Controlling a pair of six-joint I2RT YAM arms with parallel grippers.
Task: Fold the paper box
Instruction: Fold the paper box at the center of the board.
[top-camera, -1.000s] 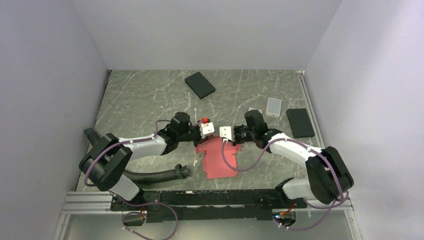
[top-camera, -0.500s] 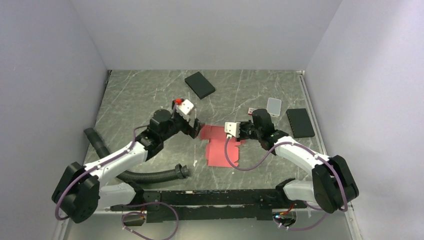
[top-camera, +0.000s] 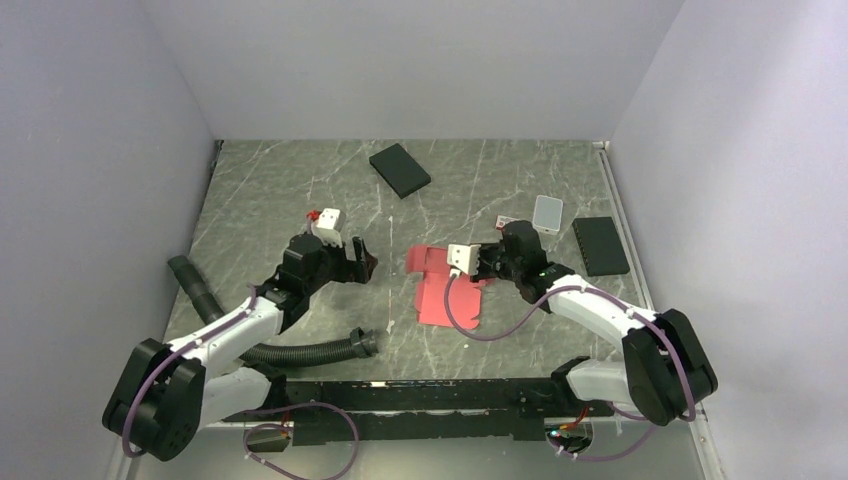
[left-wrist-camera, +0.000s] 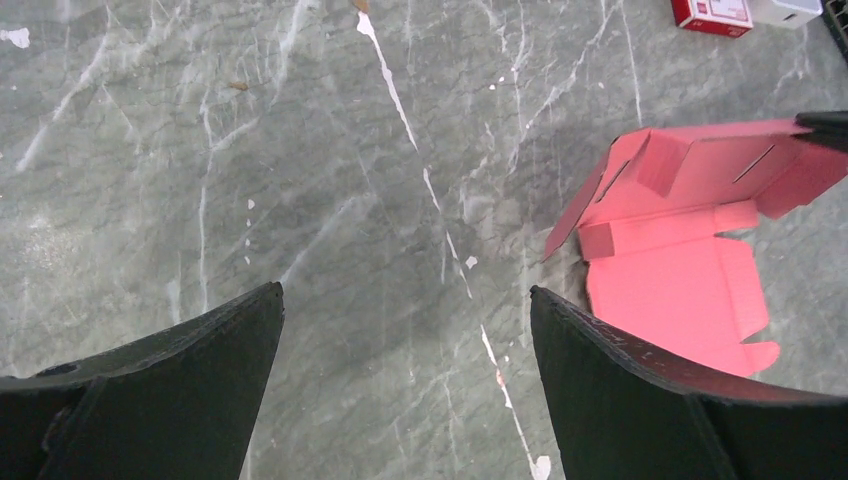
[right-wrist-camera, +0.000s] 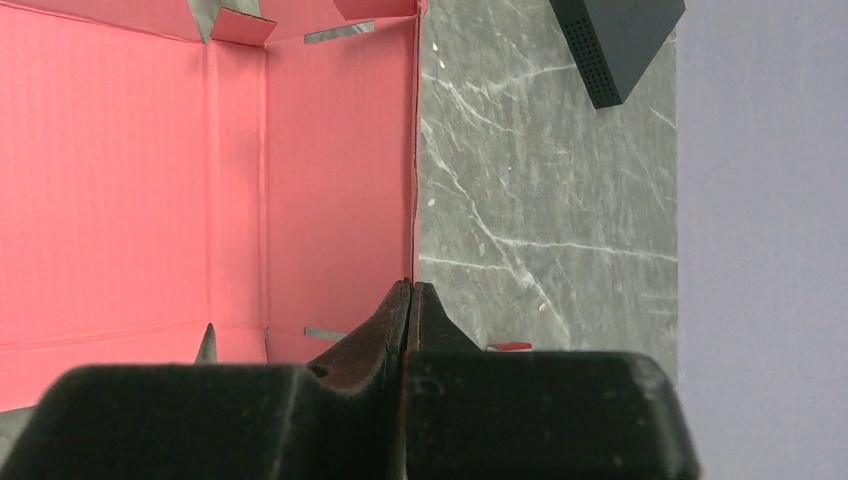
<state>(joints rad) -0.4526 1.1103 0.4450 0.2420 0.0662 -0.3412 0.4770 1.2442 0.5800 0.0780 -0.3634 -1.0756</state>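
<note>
- The paper box (top-camera: 440, 296) is plain pinkish-red thin cardboard, a die-cut sheet that is only partly folded.
- It lies on the grey marbled table (top-camera: 270, 200), a little right of the middle.
- Its near panel (left-wrist-camera: 672, 300) lies flat on the surface, with small tabs along its edges.
- Its far part (left-wrist-camera: 700, 170) is raised into low walls with narrow slots cut in them, and one side flap stands tilted.
- The inside faces (right-wrist-camera: 150, 180) show creases and fine ribbing.
- One raised edge is pinched in the closed right gripper (right-wrist-camera: 412, 290).
</note>
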